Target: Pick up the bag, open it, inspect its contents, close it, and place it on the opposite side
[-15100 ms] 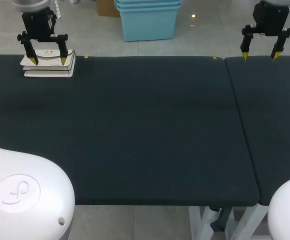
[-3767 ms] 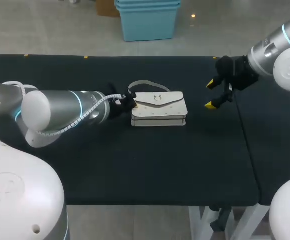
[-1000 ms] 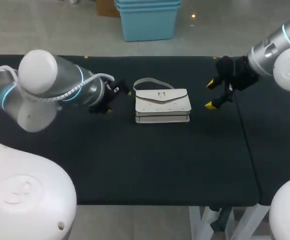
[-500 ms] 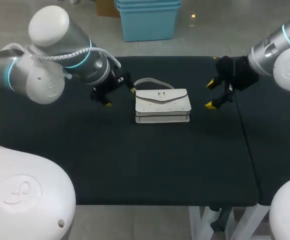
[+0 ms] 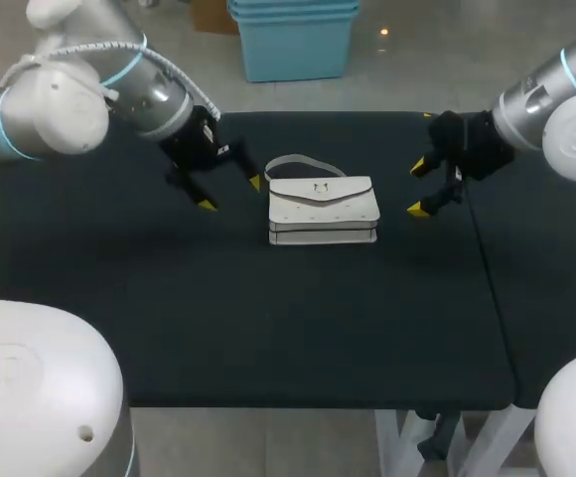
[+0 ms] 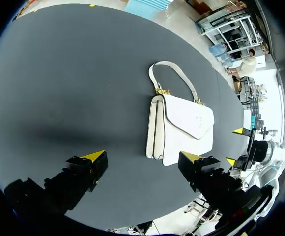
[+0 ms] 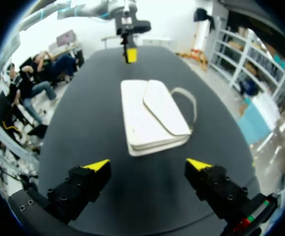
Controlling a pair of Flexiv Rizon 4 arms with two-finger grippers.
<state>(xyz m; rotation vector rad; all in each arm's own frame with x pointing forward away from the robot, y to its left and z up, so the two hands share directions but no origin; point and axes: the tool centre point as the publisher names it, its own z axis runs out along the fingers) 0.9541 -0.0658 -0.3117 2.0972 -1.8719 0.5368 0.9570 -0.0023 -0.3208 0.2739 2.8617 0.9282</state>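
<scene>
Bag (image 5: 323, 211), single, lies between left tool (image 5: 230, 194) and right tool (image 5: 418, 188)

Left arm (image 5: 60, 99) silver-grey w/ cyan rings, white cable (image 5: 169, 72); right arm (image 5: 526, 99) likewise cyan-ringed.

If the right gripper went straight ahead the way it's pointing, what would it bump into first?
Probably the white bag: it lies straight ahead of the right gripper, with only table between. Height is hard to judge.
</scene>
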